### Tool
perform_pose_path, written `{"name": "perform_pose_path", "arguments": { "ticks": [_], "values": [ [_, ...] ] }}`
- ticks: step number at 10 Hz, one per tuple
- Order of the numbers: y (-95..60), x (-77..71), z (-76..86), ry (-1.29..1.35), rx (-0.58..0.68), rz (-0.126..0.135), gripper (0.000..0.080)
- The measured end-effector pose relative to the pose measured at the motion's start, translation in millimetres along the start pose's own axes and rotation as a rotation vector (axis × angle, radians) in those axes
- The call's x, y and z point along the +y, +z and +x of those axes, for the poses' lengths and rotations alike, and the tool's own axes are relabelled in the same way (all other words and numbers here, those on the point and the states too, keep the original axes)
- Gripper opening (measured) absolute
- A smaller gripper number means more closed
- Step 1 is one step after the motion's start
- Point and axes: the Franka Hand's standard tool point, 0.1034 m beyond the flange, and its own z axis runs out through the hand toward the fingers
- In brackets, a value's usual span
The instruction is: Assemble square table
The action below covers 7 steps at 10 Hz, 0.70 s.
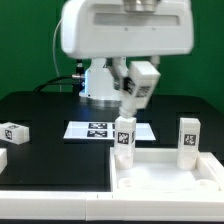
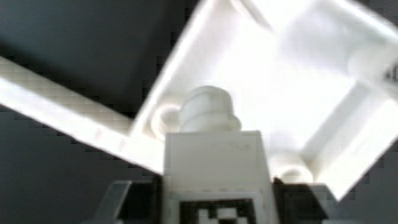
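My gripper (image 1: 127, 110) is shut on a white leg (image 1: 125, 135) that is tilted over the near corner of the square table top (image 1: 160, 185). In the wrist view the leg (image 2: 214, 160) sits between the dark fingers (image 2: 128, 196). Its tag faces the camera and its round end (image 2: 208, 104) points at the corner of the rimmed top (image 2: 267, 60). That end is not yet in the corner hole. A second leg (image 1: 190, 140) stands upright at the top's corner on the exterior view's right.
The marker board (image 1: 100, 130) lies on the black table behind the held leg. Another loose leg (image 1: 15, 132) lies at the exterior view's left, and a further white part (image 1: 3, 158) shows at that edge. The robot's base (image 1: 100, 82) stands at the back.
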Motion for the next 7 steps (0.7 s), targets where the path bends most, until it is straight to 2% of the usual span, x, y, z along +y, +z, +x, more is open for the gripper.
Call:
{"name": "perform_pose_path", "arguments": {
  "ticks": [1, 2, 4, 5, 7],
  "values": [
    [6.0, 2.8, 7.3, 0.004, 0.041, -0.031, 0.0284],
    [6.8, 8.1, -0.7, -0.022, 0.058, -0.048, 0.0284],
    [4.3, 26.4, -7.9, -0.034, 0.17, -0.133, 0.0284],
    [5.3, 30.5, -12.5, -0.034, 0.188, -0.151, 0.0284],
    [8.4, 26.8, -11.5, 0.002, 0.181, -0.143, 0.0284]
  ]
}}
